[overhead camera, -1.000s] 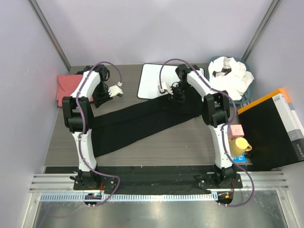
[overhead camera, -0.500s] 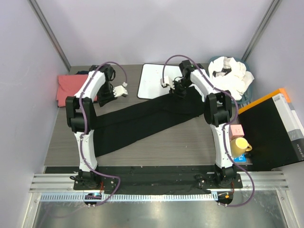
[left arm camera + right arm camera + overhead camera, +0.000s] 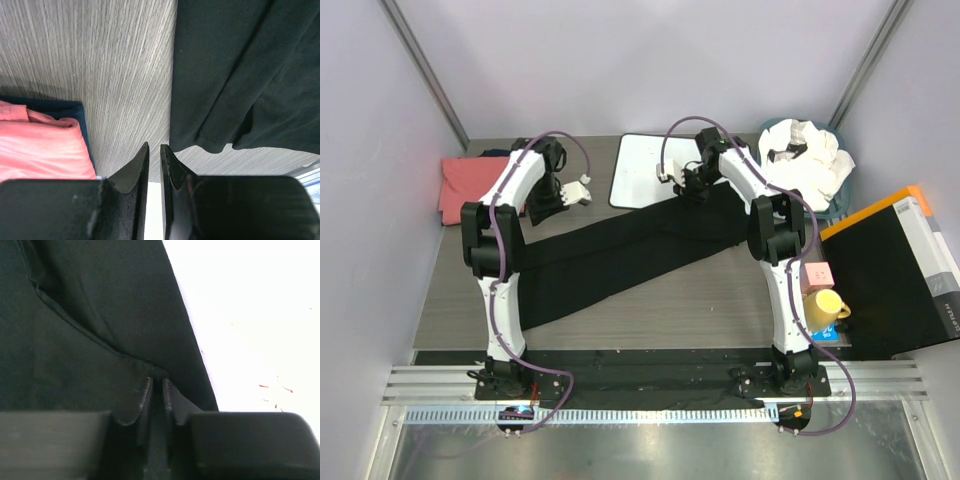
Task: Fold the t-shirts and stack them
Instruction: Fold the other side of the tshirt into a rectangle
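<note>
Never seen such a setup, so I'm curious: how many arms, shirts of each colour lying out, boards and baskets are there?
Robot arms: 2, left arm and right arm
Black t-shirt: 1
Coral-pink t-shirt: 1
Dark blue cloth beneath it: 1
White board: 1
Basket, white cloth heaped inside, uncountable: 1
Total: 7

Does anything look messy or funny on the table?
Yes. The black t-shirt lies as a long slanted strip across the table, its far end lapping over the white board instead of sitting neatly folded.
</note>
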Available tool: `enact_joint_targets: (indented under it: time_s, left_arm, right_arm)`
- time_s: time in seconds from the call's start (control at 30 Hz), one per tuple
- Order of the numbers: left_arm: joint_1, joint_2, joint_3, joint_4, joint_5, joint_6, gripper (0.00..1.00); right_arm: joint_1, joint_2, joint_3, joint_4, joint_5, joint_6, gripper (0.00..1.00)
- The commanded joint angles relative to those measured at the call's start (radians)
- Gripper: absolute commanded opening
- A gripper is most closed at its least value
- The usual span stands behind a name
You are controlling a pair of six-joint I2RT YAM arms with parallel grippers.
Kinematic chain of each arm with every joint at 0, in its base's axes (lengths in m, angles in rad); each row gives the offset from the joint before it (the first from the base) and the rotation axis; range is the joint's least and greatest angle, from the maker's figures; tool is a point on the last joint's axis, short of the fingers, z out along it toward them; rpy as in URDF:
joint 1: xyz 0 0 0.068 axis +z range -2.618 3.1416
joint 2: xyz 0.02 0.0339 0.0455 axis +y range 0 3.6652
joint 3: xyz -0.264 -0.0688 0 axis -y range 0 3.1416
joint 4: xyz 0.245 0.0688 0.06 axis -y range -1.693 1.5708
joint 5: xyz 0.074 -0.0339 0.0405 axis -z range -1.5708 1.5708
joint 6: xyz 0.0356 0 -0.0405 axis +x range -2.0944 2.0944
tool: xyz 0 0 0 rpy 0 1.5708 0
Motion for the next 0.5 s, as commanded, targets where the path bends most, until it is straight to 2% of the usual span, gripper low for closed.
enact_joint_targets:
  time_s: [0.0,0.1,0.47]
  left_arm:
    - [-0.008,0.006,0.027,-0.281,-0.007,-0.003,0.14]
    - [-0.008,0.004,0.024,-0.278,-0.012,0.003,0.14]
    - [-0.008,0.015,0.028,-0.262,-0.003,0.017,0.13]
  right_arm:
    - [0.006,0.006,0.031,0.012,-0.031,-0.009,0.09]
    - [0.006,-0.008,0.026,0.0,-0.032,-0.026,0.01]
    - [0.006,-0.128,0.02,-0.172,-0.087,-0.101,0.01]
